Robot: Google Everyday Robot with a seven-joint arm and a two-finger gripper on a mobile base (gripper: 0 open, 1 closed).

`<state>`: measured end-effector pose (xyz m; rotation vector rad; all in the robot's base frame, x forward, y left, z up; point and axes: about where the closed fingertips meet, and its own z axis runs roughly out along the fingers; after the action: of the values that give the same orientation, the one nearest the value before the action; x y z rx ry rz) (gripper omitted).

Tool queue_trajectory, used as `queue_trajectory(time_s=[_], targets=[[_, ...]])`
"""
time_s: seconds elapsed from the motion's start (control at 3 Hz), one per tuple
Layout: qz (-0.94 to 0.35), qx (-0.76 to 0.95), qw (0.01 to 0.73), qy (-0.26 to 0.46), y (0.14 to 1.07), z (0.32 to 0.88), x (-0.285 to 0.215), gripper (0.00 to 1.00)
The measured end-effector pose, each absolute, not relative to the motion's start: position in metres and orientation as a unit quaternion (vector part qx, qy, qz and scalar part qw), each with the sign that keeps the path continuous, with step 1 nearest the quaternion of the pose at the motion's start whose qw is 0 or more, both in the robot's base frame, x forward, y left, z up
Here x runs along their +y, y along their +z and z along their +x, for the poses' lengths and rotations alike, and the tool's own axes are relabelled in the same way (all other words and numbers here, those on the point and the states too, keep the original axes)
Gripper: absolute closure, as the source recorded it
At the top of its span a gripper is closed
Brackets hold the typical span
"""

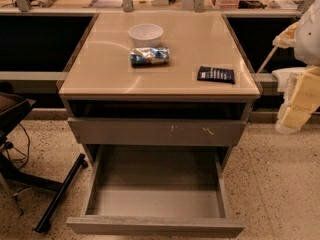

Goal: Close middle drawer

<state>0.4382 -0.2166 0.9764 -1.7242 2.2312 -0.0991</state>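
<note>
The middle drawer point(156, 227) is pulled far out from the grey cabinet toward the camera. Its plain front panel lies along the bottom of the view, and its deep grey box interior point(155, 184) is empty. Above it, the taller drawer front with white scratch marks point(157, 131) sits slightly out from the cabinet. The lowest drawer is hidden under the open one. My gripper point(294, 111) hangs at the right edge of the view, beside the cabinet's right side and apart from the drawer, well above the scratched front.
On the beige cabinet top point(100, 74) stand a white bowl point(145, 34), a drink can on its side and a dark flat packet point(215, 74). A chair base with a black leg point(60, 194) stands on the speckled floor at the left. A cluttered counter runs along the back.
</note>
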Motion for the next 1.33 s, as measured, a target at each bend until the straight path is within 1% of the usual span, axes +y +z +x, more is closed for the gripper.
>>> queue_trajectory(time_s=[0.33, 0.67, 1.0, 1.33], targets=[[-0.607, 0.776, 0.167, -0.038, 0.967, 0.433, -0.217, 0.0], [-0.621, 0.762, 0.18, -0.029, 0.928, 0.422, -0.213, 0.0], [-0.621, 0.762, 0.184, 0.013, 0.839, 0.412, -0.214, 0.0], [-0.603, 0.773, 0.181, 0.077, 0.726, 0.398, -0.212, 0.0]])
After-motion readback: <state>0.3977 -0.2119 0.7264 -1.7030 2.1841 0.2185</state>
